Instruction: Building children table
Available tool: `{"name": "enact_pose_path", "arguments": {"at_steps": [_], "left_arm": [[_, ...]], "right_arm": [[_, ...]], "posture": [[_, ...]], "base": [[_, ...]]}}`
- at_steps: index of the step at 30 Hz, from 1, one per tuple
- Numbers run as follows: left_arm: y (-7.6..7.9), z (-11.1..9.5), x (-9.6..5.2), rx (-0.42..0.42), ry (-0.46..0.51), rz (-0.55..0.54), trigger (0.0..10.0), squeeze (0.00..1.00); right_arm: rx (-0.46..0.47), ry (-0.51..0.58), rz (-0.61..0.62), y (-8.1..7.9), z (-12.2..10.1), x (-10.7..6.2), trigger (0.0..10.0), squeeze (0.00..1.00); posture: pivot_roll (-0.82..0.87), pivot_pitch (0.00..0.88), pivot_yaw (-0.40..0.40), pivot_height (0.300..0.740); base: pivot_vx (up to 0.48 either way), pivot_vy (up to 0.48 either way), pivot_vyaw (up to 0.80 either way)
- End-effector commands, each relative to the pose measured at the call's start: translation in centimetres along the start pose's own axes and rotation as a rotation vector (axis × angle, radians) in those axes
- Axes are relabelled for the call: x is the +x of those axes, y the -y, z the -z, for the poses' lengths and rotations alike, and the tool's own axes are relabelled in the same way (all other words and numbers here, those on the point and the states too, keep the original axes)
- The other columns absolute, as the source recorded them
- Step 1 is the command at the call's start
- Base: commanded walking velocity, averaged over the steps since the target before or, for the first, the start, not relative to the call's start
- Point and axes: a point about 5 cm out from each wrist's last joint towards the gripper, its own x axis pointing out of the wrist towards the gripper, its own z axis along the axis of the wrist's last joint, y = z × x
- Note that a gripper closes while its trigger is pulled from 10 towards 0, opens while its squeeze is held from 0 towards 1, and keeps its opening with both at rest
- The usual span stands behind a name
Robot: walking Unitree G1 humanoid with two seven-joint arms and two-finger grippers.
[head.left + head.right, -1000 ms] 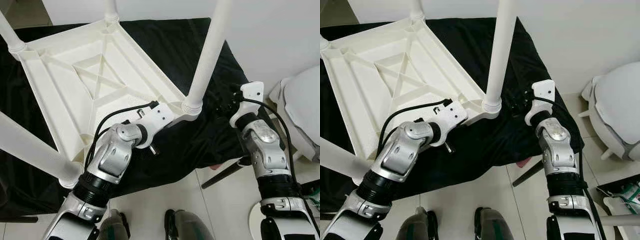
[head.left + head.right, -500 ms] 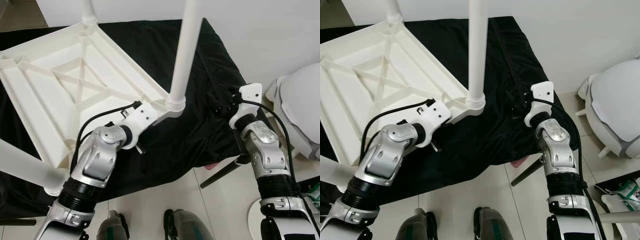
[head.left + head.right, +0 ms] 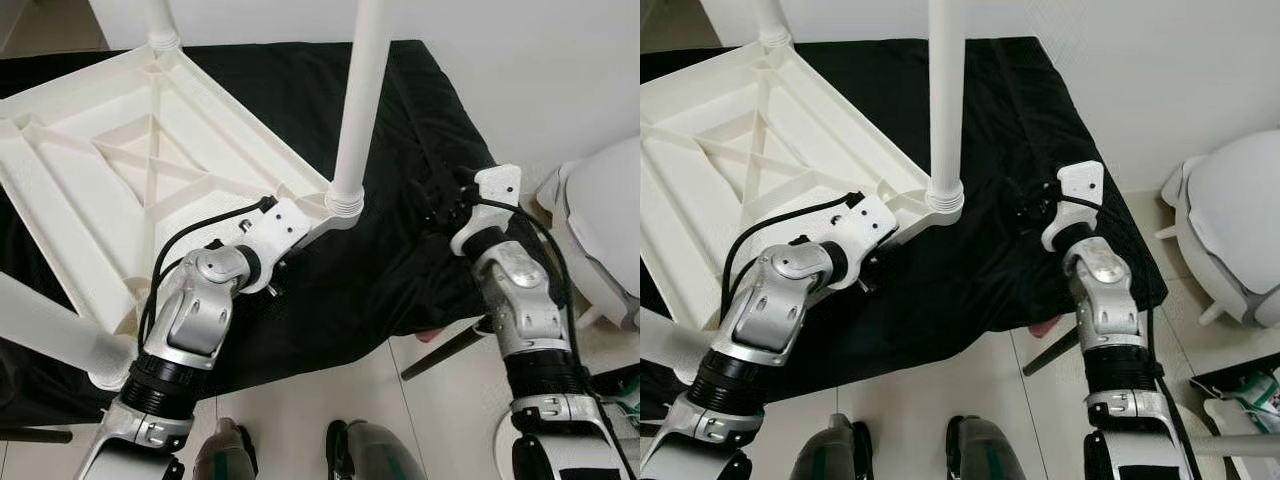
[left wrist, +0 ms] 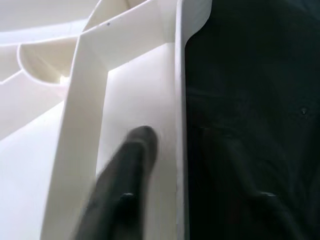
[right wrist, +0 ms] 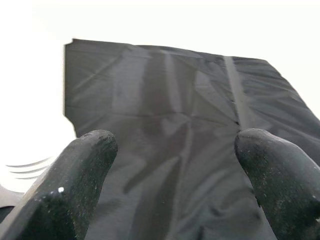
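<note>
Table point(image 3: 130, 170): white plastic children's table, upside down on the black cloth point(image 3: 420, 150) covering the counter, legs pointing up.
Left gripper point(image 4: 165, 165): its fingers point(image 4: 127, 170) straddle the table's rim by the near leg point(image 3: 358, 100), one inside, one outside.
Right gripper point(image 5: 175, 165): held above the cloth just right of that leg, fingers point(image 5: 82, 172) spread wide, holding nothing.

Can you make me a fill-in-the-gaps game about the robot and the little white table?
1. The white table lies upside down on a ____ cloth.
2. The left gripper has its fingers around the table's ____.
3. The right gripper hovers over the cloth with its fingers ____.
4. The leg nearest the left gripper points straight ____.

Missing words: black; rim; open; up
</note>
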Motion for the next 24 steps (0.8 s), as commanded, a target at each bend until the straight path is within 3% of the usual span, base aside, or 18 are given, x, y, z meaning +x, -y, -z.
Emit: {"name": "enact_pose_path", "arguments": {"at_steps": [1,3,4,7,8,9,10,11,12,14,16,24], "left_arm": [[0.0,0.5,0.1,0.003,-0.003,-0.154,10.0,1.0],[0.0,0.5,0.1,0.003,-0.003,-0.154,10.0,1.0],[0.5,0.2,0.1,0.015,0.014,-0.126,10.0,0.0],[1.5,-0.1,0.0,0.033,0.042,-0.072,10.0,0.0],[1.7,-0.1,0.1,0.039,0.044,-0.058,9.1,0.0],[1.7,-0.1,0.1,0.039,0.044,-0.058,9.1,0.0],[1.9,0.0,0.2,0.044,0.039,-0.049,7.7,0.0],[1.9,0.0,0.2,0.044,0.039,-0.049,7.7,0.0],[2.0,0.2,0.3,0.048,0.029,-0.05,9.6,0.0],[2.0,0.2,0.5,0.053,0.023,-0.05,9.8,0.0],[2.1,0.0,0.6,0.056,0.033,-0.045,0.0,0.0],[2.8,-0.1,-0.3,0.086,0.067,0.034,0.0,0.0]], "right_arm": [[0.013,0.0,-0.021,-0.6,0.3,-0.4,10.0,0.0],[0.013,0.0,-0.021,-0.6,0.3,-0.4,10.0,0.0],[0.019,-0.003,-0.038,-0.8,0.5,-0.5,10.0,0.0],[0.017,-0.002,-0.074,-1.1,0.5,-0.4,10.0,0.0],[0.016,0.001,-0.077,-1.0,0.5,-0.3,10.0,0.0],[0.016,0.001,-0.077,-1.0,0.5,-0.3,10.0,0.0],[0.013,0.006,-0.077,-0.9,0.3,-0.2,10.0,0.0],[0.013,0.006,-0.077,-0.9,0.3,-0.2,10.0,0.0],[0.013,0.012,-0.075,-0.9,0.2,0.0,10.0,0.0],[0.012,0.017,-0.074,-0.8,0.1,0.1,10.0,0.0],[0.006,0.02,-0.069,-0.8,0.0,0.2,10.0,0.0],[0.003,0.018,-0.062,-0.6,0.1,0.0,10.0,0.0]], "posture": [[-0.09,0.075,-0.053,0.74],[-0.09,0.075,-0.053,0.74],[-0.08,0.072,-0.054,0.74],[-0.08,0.072,-0.055,0.74],[-0.08,0.072,-0.055,0.74],[-0.08,0.072,-0.055,0.74],[-0.08,0.072,-0.056,0.74],[-0.08,0.072,-0.056,0.74],[-0.08,0.072,-0.056,0.74],[-0.08,0.072,-0.056,0.74],[-0.08,0.074,-0.049,0.74],[-0.08,0.076,-0.048,0.74]], "base": [[0.0,0.0,0.0],[0.0,0.0,0.0],[0.0,0.0,0.0],[0.0,0.0,0.0],[0.0,0.0,0.0],[0.0,0.0,0.0],[0.0,0.0,0.0],[0.0,0.0,0.0],[0.0,0.0,0.0],[0.0,0.0,0.0],[0.0,0.0,0.0],[0.0,0.0,0.0]]}}
